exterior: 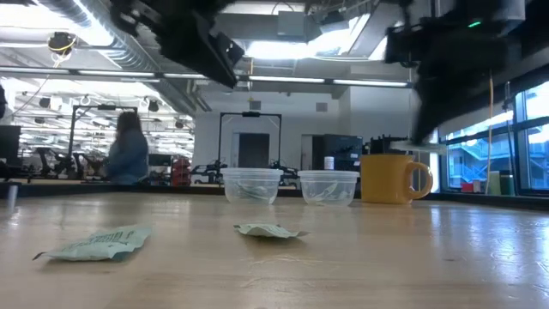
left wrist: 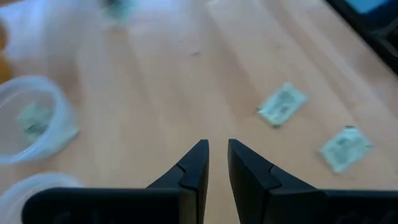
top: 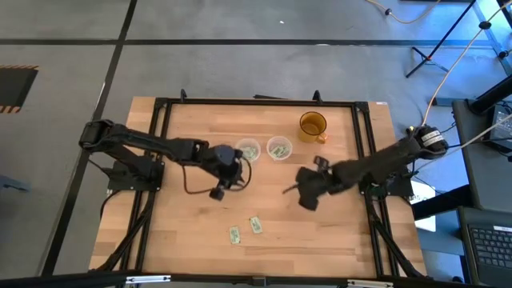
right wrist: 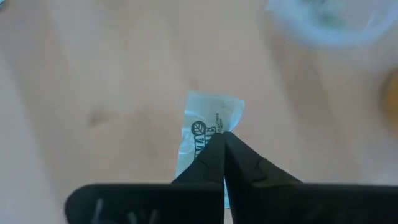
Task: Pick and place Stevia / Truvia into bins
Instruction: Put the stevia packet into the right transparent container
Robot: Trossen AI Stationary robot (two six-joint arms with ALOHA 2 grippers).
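Observation:
Two pale green sachets lie flat on the wood toward the near edge (top: pixel 234 234) (top: pixel 255 225); the left wrist view shows them too (left wrist: pixel 282 104) (left wrist: pixel 344 147). Two clear cups (top: pixel 248 150) (top: pixel 278 149) stand side by side toward the far edge with sachets inside. My left gripper (top: pixel 220 182) hovers just near-left of the left cup, its fingers (left wrist: pixel 217 148) a narrow gap apart and empty. My right gripper (top: pixel 292 189) is up in the air, near-right of the right cup, shut on a third sachet (right wrist: pixel 208 118). My right gripper pinches the sachet between its two fingertips (right wrist: pixel 214 146), about midway along one long edge (right wrist: pixel 229 127). The sachet is lifted clear of the table. It juts out past the fingertips and lies roughly level; the low view shows it edge-on (exterior: pixel 433 148).
An amber cup with a handle (top: pixel 313 126) stands far-right of the clear cups. A black frame rims the table (top: pixel 256 102). Bare wood lies between the cups and the loose sachets. A person (exterior: pixel 129 153) sits in the room beyond the far edge.

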